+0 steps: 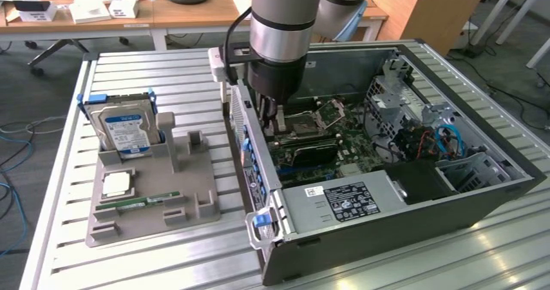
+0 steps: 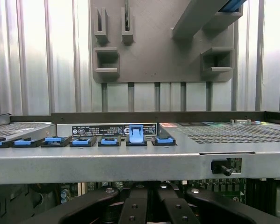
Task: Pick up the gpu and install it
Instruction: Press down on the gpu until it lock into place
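- Deep inside the open computer case, lowered near its rear wall, with the gripper just above the motherboard.
- Fingers drawn tight together, as narrow as they go; cannot tell from either view whether anything thin is pinched between them.
- Taken to be the gpu: a flat black card over the board, just beside the fingertips (seated in its slot or merely resting, impossible to say).
- Left on the grey holder tray, well apart from the case: the hard drive and the green memory stick.
- Seen from the wrist along the rear wall: a row of blue latches, one of them raised.
- Could go wrong through a small misalignment: a card edge off its slot would jam or tilt under downward pressure.
- Could also snag the metal bracket end against the rear wall or a latch.
- Risks a knock to the open processor socket, which lies close to the fingers.
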Robot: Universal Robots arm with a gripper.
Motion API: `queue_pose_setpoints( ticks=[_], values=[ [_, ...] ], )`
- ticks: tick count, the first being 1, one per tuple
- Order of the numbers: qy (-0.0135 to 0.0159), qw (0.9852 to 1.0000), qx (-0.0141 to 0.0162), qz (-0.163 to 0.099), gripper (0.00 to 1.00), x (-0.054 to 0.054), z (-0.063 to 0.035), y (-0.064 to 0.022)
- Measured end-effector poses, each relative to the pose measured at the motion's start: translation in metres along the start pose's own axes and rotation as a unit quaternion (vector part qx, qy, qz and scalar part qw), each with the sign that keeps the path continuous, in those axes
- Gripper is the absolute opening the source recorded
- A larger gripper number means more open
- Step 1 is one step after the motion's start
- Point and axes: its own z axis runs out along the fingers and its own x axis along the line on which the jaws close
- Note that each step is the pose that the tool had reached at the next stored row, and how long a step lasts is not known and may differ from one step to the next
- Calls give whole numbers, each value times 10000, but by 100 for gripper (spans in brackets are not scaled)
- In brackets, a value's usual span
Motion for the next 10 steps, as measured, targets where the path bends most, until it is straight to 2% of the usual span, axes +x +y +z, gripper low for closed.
queue_pose_setpoints(
  ticks=[10],
  values=[
    [0, 10000, 0, 0, 11, 0, 0, -12]
  ],
)
